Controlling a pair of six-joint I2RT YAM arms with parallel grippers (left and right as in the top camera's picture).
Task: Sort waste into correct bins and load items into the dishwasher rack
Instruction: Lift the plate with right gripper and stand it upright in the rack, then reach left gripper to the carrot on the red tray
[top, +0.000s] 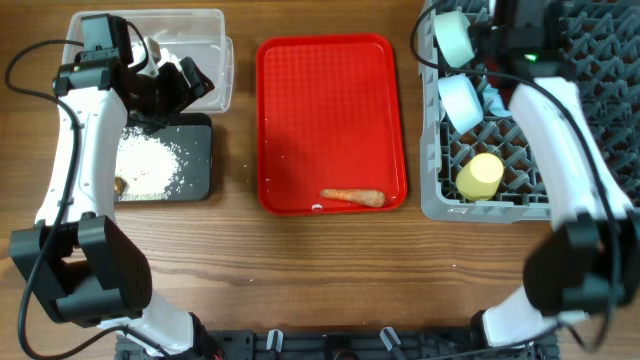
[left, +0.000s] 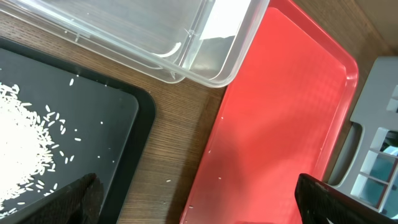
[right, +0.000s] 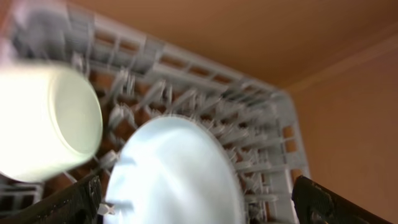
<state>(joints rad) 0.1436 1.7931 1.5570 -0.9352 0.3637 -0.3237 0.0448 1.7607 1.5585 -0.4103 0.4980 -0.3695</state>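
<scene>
Carrot (top: 352, 197) lies on red tray (top: 300, 100); left fingers (left: 81, 196) wide, empty, by clear bin (left: 124, 31); right fingers (right: 74, 202) wide over racked cups.

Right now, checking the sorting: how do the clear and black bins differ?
The clear bin is see-through and deeper; the black bin is opaque and shallow. Rice lies in the black bin; no rice shows in the clear bin. Both are rectangular, left of the red tray.
</scene>
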